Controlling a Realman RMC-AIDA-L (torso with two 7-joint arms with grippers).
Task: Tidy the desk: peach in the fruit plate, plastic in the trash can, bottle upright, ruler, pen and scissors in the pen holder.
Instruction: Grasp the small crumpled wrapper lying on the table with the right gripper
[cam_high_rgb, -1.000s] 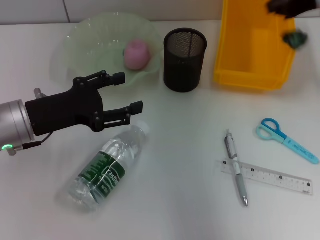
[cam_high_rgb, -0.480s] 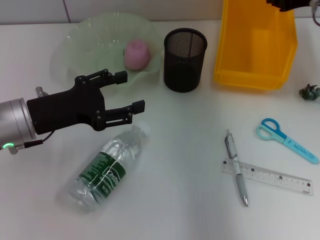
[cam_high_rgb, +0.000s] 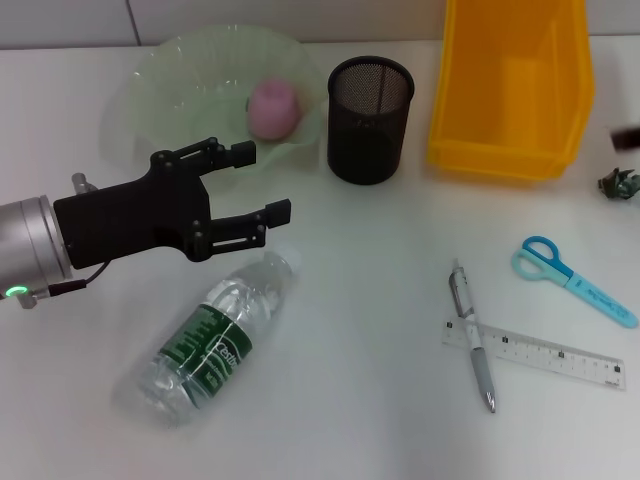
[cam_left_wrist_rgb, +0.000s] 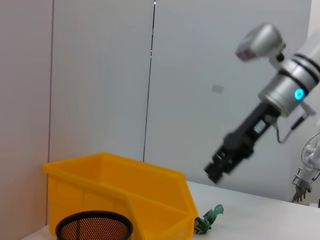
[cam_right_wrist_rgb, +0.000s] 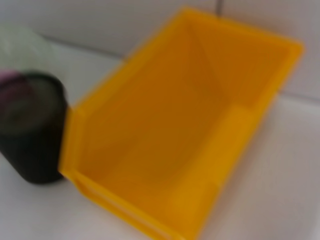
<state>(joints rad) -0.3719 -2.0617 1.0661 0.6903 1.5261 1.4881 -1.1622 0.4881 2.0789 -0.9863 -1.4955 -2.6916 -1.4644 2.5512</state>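
Left gripper (cam_high_rgb: 262, 186) fingers spread wide, empty, over the bottle (cam_high_rgb: 215, 338) lying near the tabletop's front-left: light, slippery, best gripped mid-body.

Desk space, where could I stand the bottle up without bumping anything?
Bare desk lies between the bottle and the pen, in front of the pen holder. It is crowded to the pen's right, with ruler and scissors.

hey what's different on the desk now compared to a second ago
The crumpled green plastic scrap, carried over the yellow bin a second ago, was let go and missed, landing on the white desk beside it. The right gripper is coming back down toward the scrap. The open left gripper, clear bottle, pen, ruler and scissors barely moved.
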